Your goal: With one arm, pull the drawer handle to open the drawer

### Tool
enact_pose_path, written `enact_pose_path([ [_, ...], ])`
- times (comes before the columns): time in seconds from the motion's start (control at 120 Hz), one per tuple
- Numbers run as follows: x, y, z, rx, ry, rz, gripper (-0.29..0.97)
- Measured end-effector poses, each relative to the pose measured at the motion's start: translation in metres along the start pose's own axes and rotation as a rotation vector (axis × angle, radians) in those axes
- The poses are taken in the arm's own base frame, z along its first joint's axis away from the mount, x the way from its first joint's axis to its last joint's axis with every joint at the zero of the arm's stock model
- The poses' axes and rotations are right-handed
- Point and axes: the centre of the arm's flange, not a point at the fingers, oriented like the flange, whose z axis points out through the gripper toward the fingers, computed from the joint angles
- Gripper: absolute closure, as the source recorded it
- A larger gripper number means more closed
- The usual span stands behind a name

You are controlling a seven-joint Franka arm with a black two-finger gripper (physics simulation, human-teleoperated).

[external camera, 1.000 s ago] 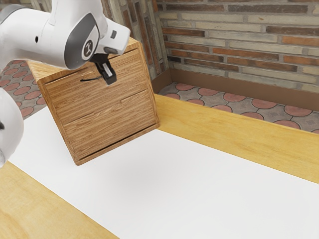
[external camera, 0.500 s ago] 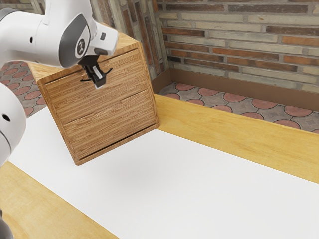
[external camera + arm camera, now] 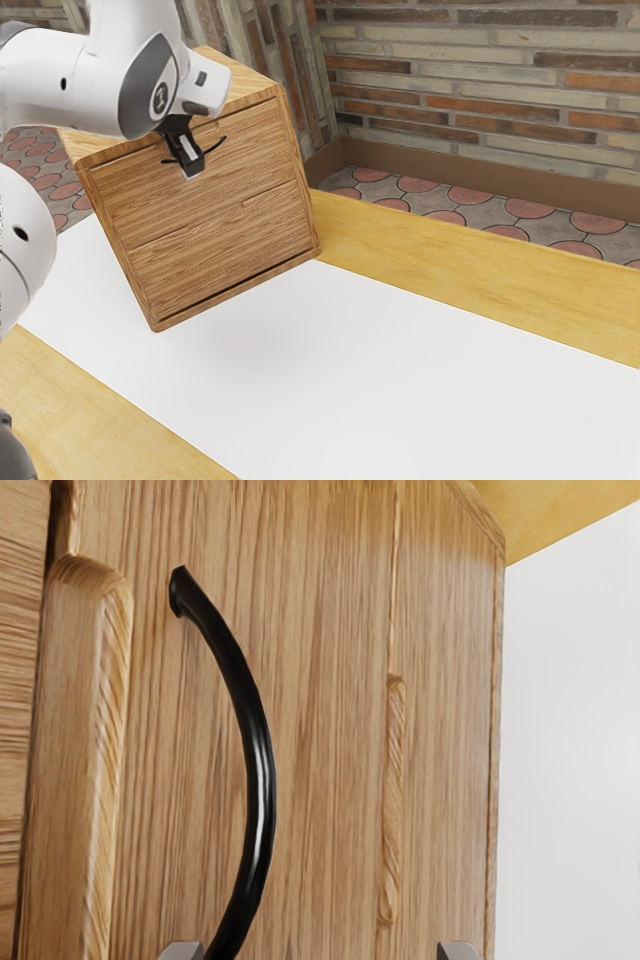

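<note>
Arm: white arm (image 3: pixel 95 70) comes in from the exterior view's upper left, wrist bent down over the cabinet front.
Tool: black tool (image 3: pixel 187 158) is right up against the top drawer's face, approx. mid-span of the handle, tips pointing into the wood.
Tool state: spread wide. Wrist view shows two grey fingertips (image 3: pixel 180 950) well apart; the handle runs just beside one, the other is nowhere near it. Nothing gripped, no squeeze on the bar.
Handle: thin black curved bar (image 3: pixel 212 144), bowed out from the drawer front. In the exterior view both ends poke out either side of the tool. In the wrist view it's a long arc (image 3: pixel 262 780) across the wood grain.
Top drawer: upper half of the cabinet front (image 3: pixel 215 185). Its face sits flush w/ the frame, no gap showing, so it reads as closed.
Lower drawer: directly under it (image 3: pixel 230 245), also flush, w/ a small wood ridge (image 3: pixel 395 800) on its face.
Cabinet: oak-look box (image 3: pixel 250 90), two drawers, standing on the counter at the exterior view's left, turned at an angle to the counter edge.
Counter: light wood (image 3: pixel 480 270) w/ a white mat (image 3: pixel 380 380) over the middle; the cabinet's front corner rests on the mat.
Bkgd: brick wall (image 3: pixel 480 70), tiled floor (image 3: pixel 480 205) behind the counter.
</note>
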Motion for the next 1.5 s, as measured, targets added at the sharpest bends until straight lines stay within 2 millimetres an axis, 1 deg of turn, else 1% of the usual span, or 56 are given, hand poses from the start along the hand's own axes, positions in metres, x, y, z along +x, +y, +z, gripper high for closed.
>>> enact_pose_path([
  [0.133,0.015,0.012,-0.004,0.006,0.027,0.041,0.44],
  [0.208,0.018,0.012,-0.003,0.012,0.035,0.049,0.45],
  [0.417,0.017,0.007,0.002,0.021,0.040,0.052,0.49],
  [0.65,0.014,0.002,0.005,0.031,0.042,0.053,0.51],
  [0.883,0.019,0.006,0.007,0.028,0.063,0.062,0.51],
  [1.0,0.016,0.001,0.010,0.031,0.063,0.055,0.52],
  [1.5,0.013,-0.002,0.018,0.009,0.076,0.032,0.57],
])
